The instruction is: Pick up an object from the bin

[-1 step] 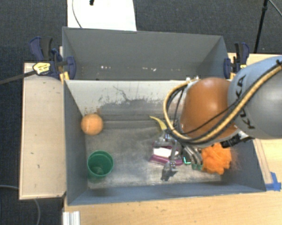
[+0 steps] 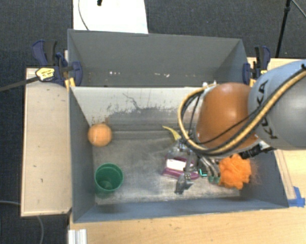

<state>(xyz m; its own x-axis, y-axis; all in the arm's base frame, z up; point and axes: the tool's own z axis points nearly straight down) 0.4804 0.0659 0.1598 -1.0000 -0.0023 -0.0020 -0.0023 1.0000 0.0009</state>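
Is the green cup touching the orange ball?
No, the green cup stands apart from the orange ball, with a strip of bare bin floor between them.

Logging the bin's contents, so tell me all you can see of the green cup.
The small green plastic-looking cup stands upright, mouth open upward, its inside darker and seemingly empty. It rests on the floor of the grey metal bin near the view's left wall, apart from the orange ball beyond it and well clear of the hand.
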